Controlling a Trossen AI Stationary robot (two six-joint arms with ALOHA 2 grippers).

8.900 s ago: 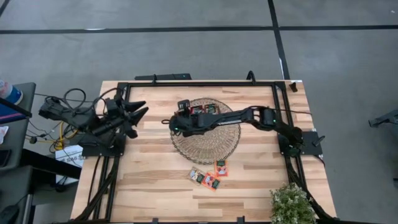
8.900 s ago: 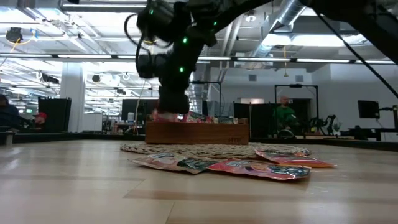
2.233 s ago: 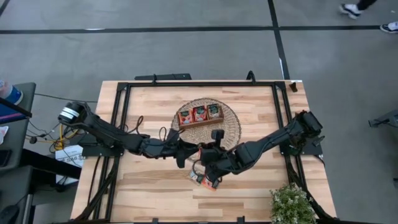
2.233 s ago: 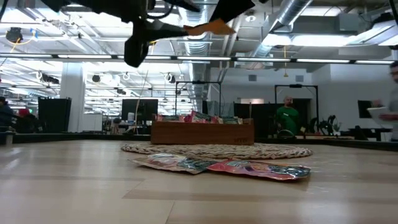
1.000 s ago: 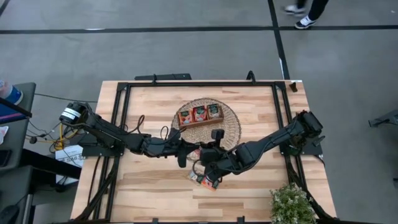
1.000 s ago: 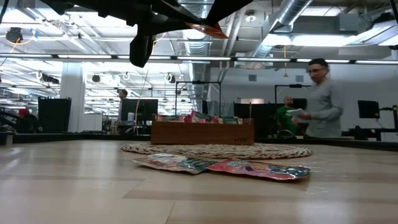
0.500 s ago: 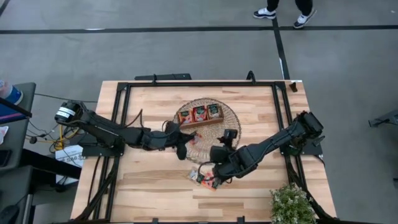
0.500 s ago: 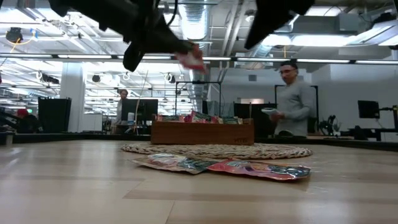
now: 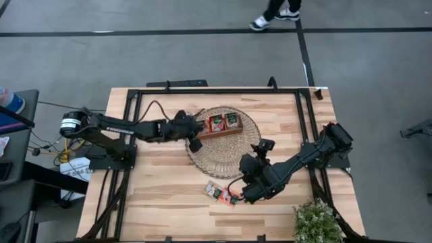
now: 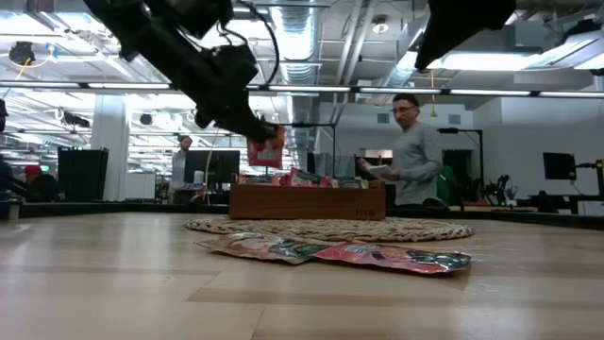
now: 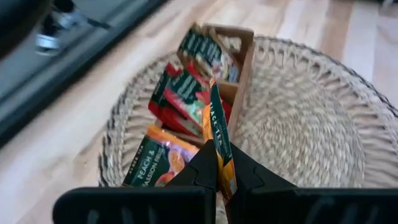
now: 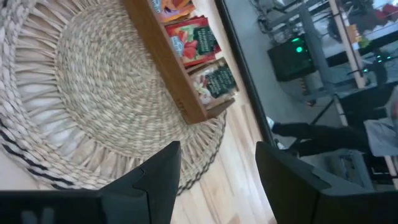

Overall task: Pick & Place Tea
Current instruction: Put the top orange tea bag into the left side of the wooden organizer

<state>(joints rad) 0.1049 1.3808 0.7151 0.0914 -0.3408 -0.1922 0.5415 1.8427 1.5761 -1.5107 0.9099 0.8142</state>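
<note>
The step in hand is placing: the left end effector [image 11: 219, 180] pinches a sachet [image 11: 219, 140] edge-on between its fingers and carries it above the tray [image 9: 217, 125], over the compartment nearest the worktop's left edge. From the low camera the sachet [image 10: 266, 149] hangs clear above the tray [image 10: 307, 200], not yet touching it. The tray sits on the far half of the mat [image 9: 251, 152], and all three compartments already hold sachets, standing or leaning on edge.

The right end effector [image 12: 214, 165] has its fingers spread with nothing between them; it hovers past the mat's near rim, toward the worktop's right edge. A few loose sachets [image 9: 222, 194] lie flat on the worktop just beside that rim, toward the near edge, overlapping one another.

The next move, as I judge it, calls for the left arm to lower the sachet into the compartment below, keeping it upright so it slips in beside those already there, then spread its fingers. The risk is catching a leaning sachet or the tray wall on the way down. The right arm looks free to go for the loose sachets, which lie flat and may be awkward to pinch.

A person [image 10: 412, 151] stands in the room behind the worktop.
</note>
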